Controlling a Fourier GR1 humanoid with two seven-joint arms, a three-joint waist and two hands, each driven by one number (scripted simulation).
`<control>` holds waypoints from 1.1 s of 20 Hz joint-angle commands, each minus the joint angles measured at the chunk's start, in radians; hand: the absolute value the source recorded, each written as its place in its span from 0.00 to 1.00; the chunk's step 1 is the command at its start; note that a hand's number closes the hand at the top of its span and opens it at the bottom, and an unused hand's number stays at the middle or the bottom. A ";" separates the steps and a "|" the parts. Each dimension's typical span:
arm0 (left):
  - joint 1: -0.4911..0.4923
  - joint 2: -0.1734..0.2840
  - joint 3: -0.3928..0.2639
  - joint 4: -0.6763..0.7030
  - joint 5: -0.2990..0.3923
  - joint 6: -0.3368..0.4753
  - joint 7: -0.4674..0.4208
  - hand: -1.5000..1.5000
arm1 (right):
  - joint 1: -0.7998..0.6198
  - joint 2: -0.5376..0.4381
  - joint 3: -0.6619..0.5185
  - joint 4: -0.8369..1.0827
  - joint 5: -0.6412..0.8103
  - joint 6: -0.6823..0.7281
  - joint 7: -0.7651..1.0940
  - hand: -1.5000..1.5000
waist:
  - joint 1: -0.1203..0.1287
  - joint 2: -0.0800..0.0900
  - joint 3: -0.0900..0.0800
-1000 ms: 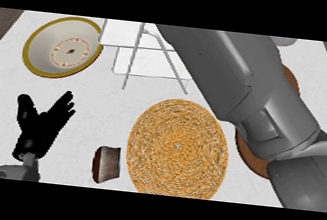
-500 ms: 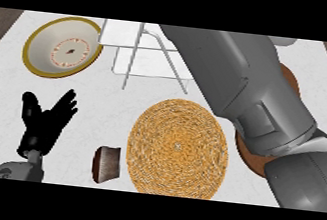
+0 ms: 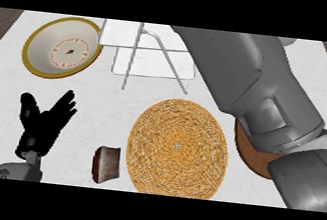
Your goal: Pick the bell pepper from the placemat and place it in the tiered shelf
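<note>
Resting at lower left, left hand (image 3: 41,125) has fingers straight, holding nothing — placemat (image 3: 180,149) just right of them, shelf (image 3: 148,55) beyond. Pepper, right hand: neither visible.
</note>
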 commanded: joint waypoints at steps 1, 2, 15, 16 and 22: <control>-0.035 0.006 0.006 0.004 0.001 0.003 0.021 0.50 | 0.006 0.014 -0.061 -0.016 -0.038 -0.090 0.004 0.00 | -0.003 0.000 0.000; -0.052 -0.019 0.000 0.033 -0.015 0.037 0.027 0.50 | 0.028 0.021 -0.079 -0.042 -0.060 -0.103 -0.022 0.00 | -0.011 -0.001 0.000; 0.039 0.007 0.002 -0.039 -0.001 -0.009 0.013 0.50 | 0.026 -0.041 -0.247 -0.155 -0.178 -0.304 -0.066 0.00 | -0.014 -0.010 0.001; 0.026 -0.015 0.009 0.016 -0.013 0.015 -0.030 0.50 | 0.004 -0.074 -0.241 -0.120 -0.153 -0.320 -0.055 0.00 | -0.012 -0.005 0.000; -0.002 0.020 0.052 0.063 0.022 -0.022 -0.027 0.50 | 0.086 -0.169 -0.260 -0.201 -0.137 -0.410 0.010 0.00 | -0.044 -0.014 0.001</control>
